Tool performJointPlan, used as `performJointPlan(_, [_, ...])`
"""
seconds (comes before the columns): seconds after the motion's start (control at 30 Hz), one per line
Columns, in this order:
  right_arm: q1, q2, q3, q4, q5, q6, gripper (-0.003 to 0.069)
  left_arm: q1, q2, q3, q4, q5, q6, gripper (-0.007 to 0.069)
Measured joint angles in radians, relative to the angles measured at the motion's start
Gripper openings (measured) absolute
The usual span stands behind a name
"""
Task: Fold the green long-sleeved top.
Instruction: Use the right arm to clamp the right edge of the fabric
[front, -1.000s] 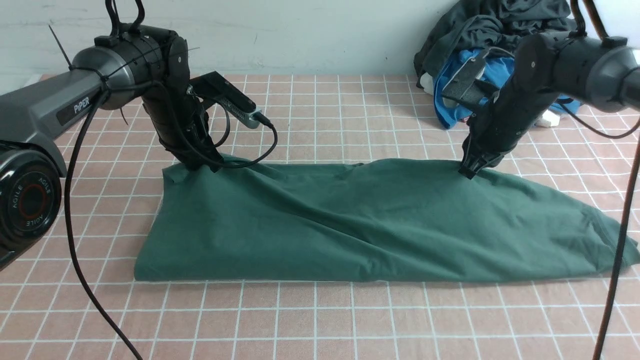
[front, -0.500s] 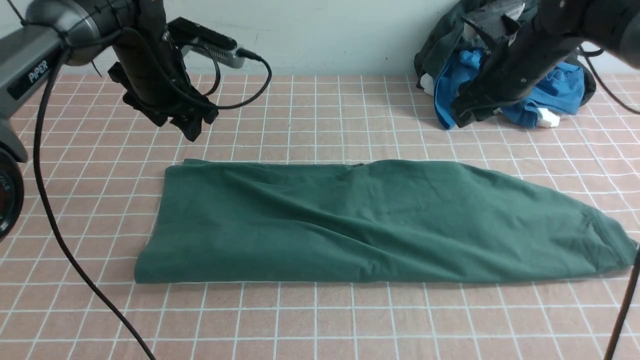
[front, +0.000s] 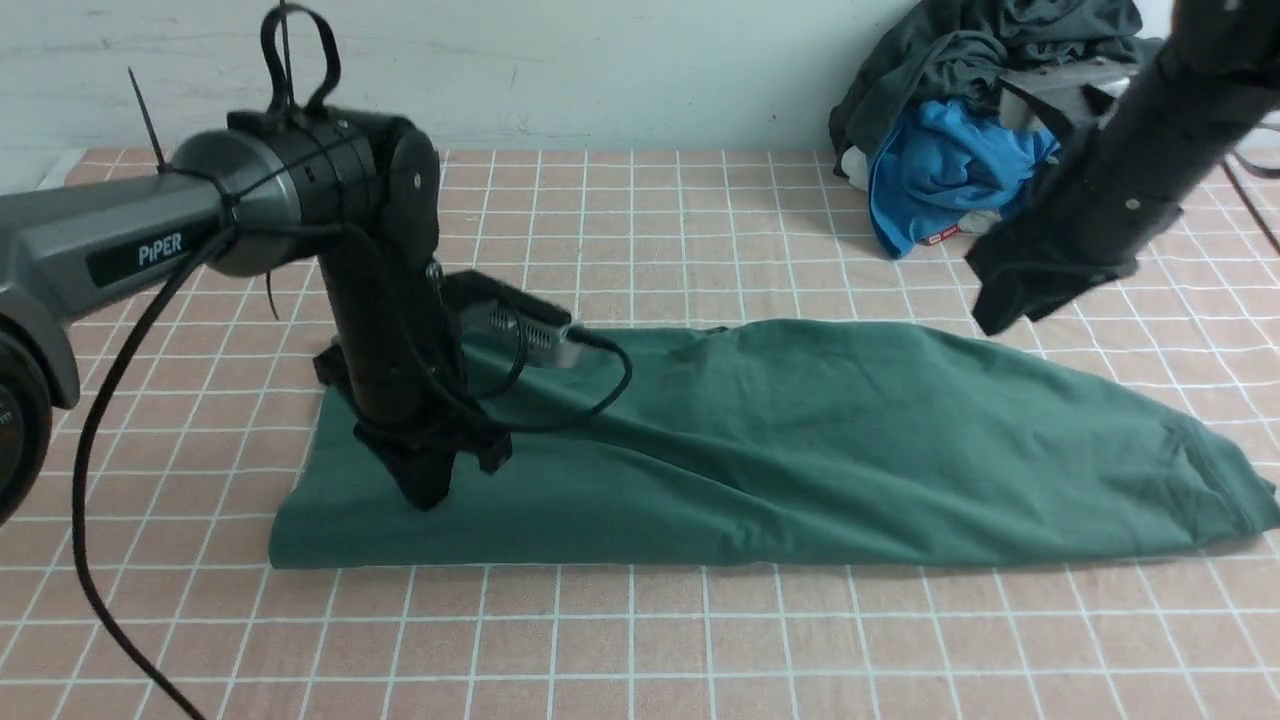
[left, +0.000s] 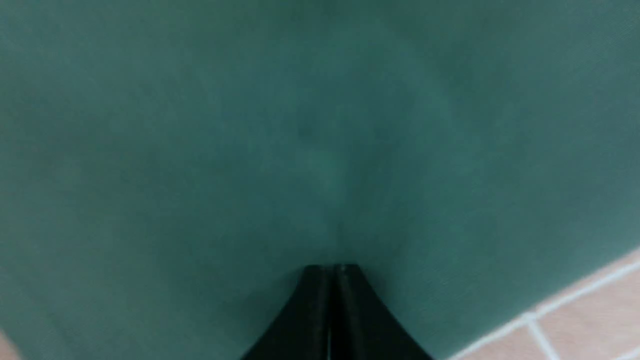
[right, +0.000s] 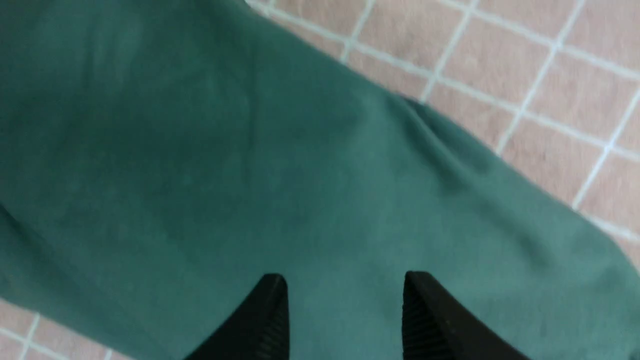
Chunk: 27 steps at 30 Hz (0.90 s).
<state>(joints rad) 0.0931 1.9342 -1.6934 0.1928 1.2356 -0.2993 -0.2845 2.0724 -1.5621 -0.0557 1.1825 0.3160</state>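
Note:
The green long-sleeved top (front: 800, 440) lies folded into a long band across the checked table, its narrow end at the right. No logo, neck or cuffs show. My left gripper (front: 425, 495) points down onto the top's left end near its front edge. In the left wrist view the gripper (left: 330, 267) is shut, tips touching the green cloth (left: 300, 125), with no fold seen between them. My right gripper (front: 995, 320) hovers open well above the top's far edge at the right. In the right wrist view it (right: 345, 280) is open and empty over the green cloth (right: 250, 175).
A pile with a dark grey garment (front: 960, 50) and a bright blue garment (front: 940, 160) sits at the back right against the wall. The pink checked tablecloth (front: 640, 640) shows in front of the top. The left arm's cable loops over the top's left part.
My left gripper came down and forward from behind the top onto its left end. My right gripper rose above the top's far right edge.

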Motion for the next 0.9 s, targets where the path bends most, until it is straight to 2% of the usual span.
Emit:
performJointPlan(0.17, [-0.107,-0.126,0.274,-0.084,-0.121,0.077,0.0250,0.036,-0.024,0.137,-0.027,-0.114,-0.004,-0.0003])
performJointPlan(0.37, [-0.231,-0.114,0.373,-0.112,-0.213,0.130,0.0269,0.055,-0.037,0.160,-0.068,-0.139,-0.003,-0.0003])
performJointPlan(0.5, [-0.292,-0.084,0.375,-0.112,-0.258,0.149,0.0352,0.055,-0.037,0.161,-0.078,-0.140,0.007,-0.0003])
performJointPlan(0.57, [-0.317,-0.062,0.375,-0.112,-0.273,0.161,0.0413,0.056,-0.038,0.162,-0.086,-0.140,0.022,-0.0003])
performJointPlan(0.63, [-0.337,-0.024,0.375,-0.112,-0.287,0.185,0.0504,0.057,-0.038,0.163,-0.095,-0.141,0.038,-0.0003])
performJointPlan(0.73, [-0.344,0.020,0.375,-0.113,-0.307,0.199,0.0572,0.059,-0.038,0.163,-0.100,-0.141,0.049,-0.0003])
performJointPlan(0.9, [-0.344,0.073,0.375,-0.096,-0.330,0.204,0.0599,0.062,-0.038,0.163,-0.107,-0.141,0.050,-0.0003])
